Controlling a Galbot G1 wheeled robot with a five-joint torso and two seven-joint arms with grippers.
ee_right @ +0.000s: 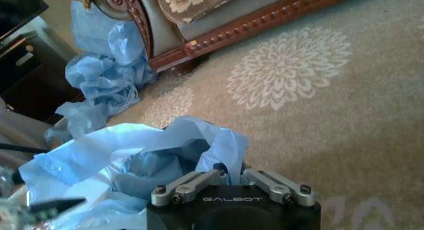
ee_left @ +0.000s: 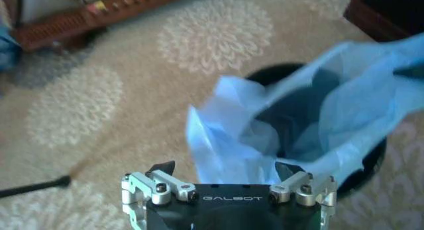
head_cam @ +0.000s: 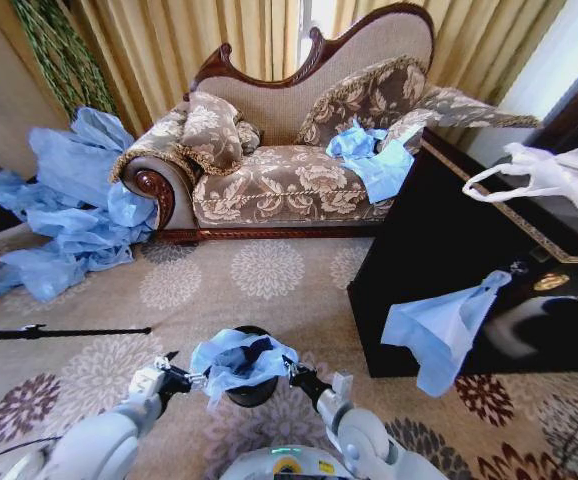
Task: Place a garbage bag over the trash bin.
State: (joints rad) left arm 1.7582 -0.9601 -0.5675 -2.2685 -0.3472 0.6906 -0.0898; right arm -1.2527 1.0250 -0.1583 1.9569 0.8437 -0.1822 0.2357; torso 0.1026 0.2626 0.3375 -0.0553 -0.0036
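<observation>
A: Head view put the garbage bag (head_cam: 241, 362) between the two grippers, draped over the trash bin (head_cam: 253, 391), whose black rim peeked out beneath it on the carpet (head_cam: 269, 290).

B: And the grip?

A: The right gripper (head_cam: 291, 372) sat at the bag's edge; in its wrist view the fingers (ee_right: 198, 183) were closed together on a fold of film. The left gripper (head_cam: 191, 380) was at the opposite edge, but its wrist view showed the fingers (ee_left: 291, 171) spread wide, the film (ee_left: 265, 135) lying between them, apparently not pinched.

B: How would the film handle?

A: Thin, light, crumpling freely; likely slippery and easy to tear if pulled hard. The hem beside each gripper looked the sensible place to take hold, stretching the mouth past the rim (ee_left: 371, 160).

B: Anything beyond?

A: Farther off from both grippers stood a sofa (head_cam: 289, 170), a heap of blue bags (head_cam: 69, 210) and a dark cabinet (head_cam: 469, 260).
</observation>
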